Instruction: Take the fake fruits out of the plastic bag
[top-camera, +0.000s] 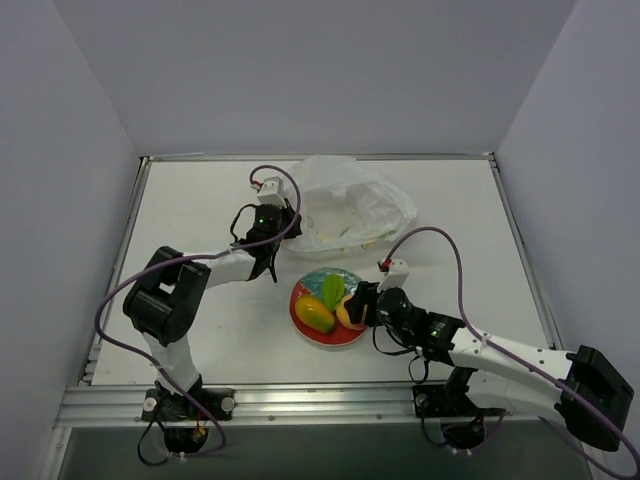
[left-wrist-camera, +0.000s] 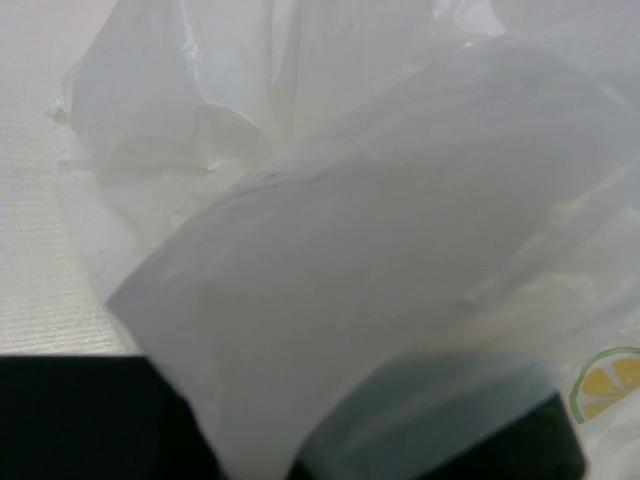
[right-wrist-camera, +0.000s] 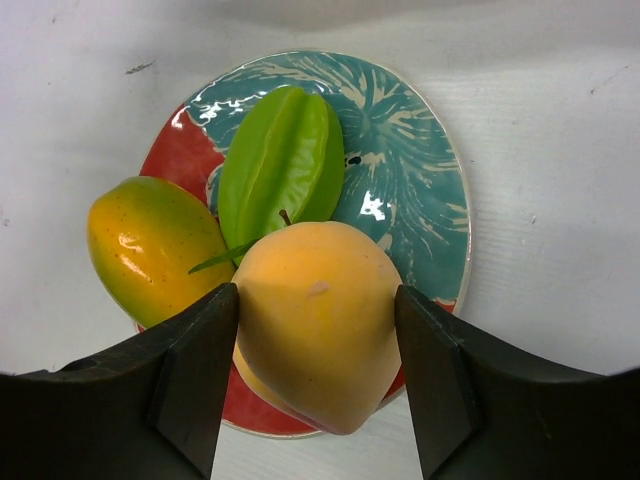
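Peach held at the plate, bag kept in place.
The right fingers (right-wrist-camera: 190, 385) pinch the orange peach (right-wrist-camera: 318, 320) over the plate (right-wrist-camera: 420, 180), beside the mango (right-wrist-camera: 150, 245) and green fruit (right-wrist-camera: 280, 165) (all three outside the plastic bag (top-camera: 350, 200)). The left fingers (left-wrist-camera: 70, 420), in the bag's film on the table (top-camera: 200, 210), probably steady it; I cannot tell their grip.
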